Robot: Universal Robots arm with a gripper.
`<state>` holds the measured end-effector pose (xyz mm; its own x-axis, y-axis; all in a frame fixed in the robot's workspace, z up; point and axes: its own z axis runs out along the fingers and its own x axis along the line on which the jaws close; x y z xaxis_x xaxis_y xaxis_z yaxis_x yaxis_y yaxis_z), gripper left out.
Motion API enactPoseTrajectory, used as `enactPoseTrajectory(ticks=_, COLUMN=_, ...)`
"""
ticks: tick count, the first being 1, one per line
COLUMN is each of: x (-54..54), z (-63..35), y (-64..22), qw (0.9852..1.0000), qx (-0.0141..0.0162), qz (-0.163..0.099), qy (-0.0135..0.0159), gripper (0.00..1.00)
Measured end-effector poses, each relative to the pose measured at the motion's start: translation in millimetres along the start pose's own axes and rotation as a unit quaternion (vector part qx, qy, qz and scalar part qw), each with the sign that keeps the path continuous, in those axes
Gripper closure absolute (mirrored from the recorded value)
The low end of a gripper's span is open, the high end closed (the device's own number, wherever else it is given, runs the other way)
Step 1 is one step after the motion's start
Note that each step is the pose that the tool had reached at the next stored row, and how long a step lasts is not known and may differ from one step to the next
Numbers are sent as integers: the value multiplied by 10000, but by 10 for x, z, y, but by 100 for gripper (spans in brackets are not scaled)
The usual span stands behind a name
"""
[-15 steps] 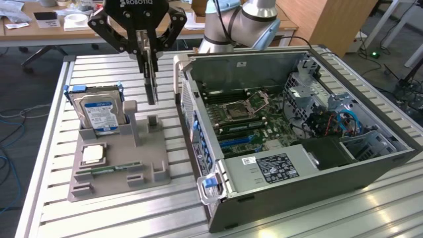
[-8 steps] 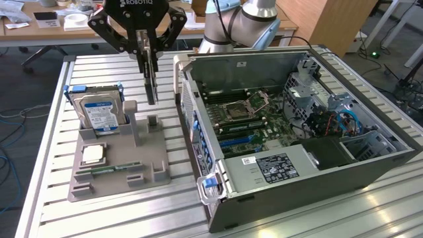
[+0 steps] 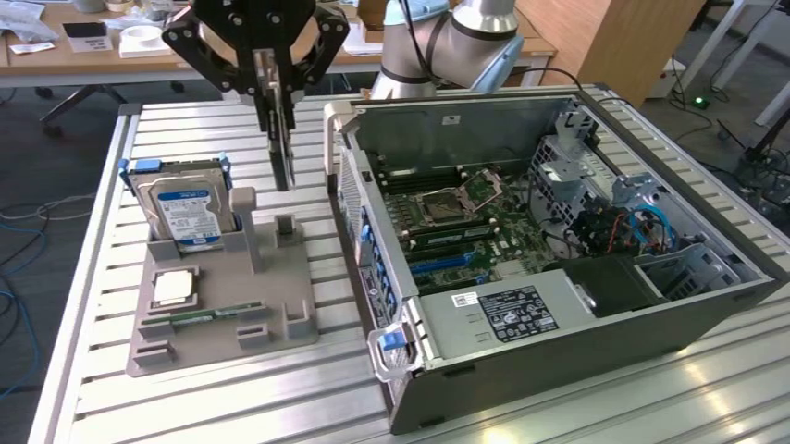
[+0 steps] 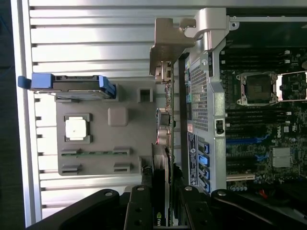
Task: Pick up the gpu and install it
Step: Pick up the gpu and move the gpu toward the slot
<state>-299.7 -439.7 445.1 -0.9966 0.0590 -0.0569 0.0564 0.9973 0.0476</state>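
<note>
The exterior view takes in the room: wooden desks (image 3: 74,54) behind the table and cables (image 3: 18,217) on the floor at the exterior view's left. It also shows the gpu (image 3: 279,129) hanging upright and edge-on below the gripper (image 3: 274,79), lifted clear of the grey fixture (image 3: 222,305). The wrist view looks straight down the card. There the gpu (image 4: 163,120) runs away from the gripper (image 4: 163,196), silver bracket (image 4: 169,45) at the far end, over the strip of table between the fixture (image 4: 129,143) and the computer case (image 4: 204,96). The black fingers (image 4: 139,208) are clenched narrowly on the card's two faces — grasping it. In the fixture sit a hard drive (image 3: 185,211) standing on edge, a processor (image 3: 173,289) and a memory stick (image 3: 203,316). The computer case (image 3: 556,314) lies on its side on the slatted aluminium table (image 3: 185,407), with its motherboard (image 3: 457,213) exposed.
</note>
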Motion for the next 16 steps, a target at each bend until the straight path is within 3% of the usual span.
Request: enactPoseTrajectory(ticks=16, x=-15, z=-36, y=3, qw=10000, qx=0, qz=0, qy=1, gripper=74)
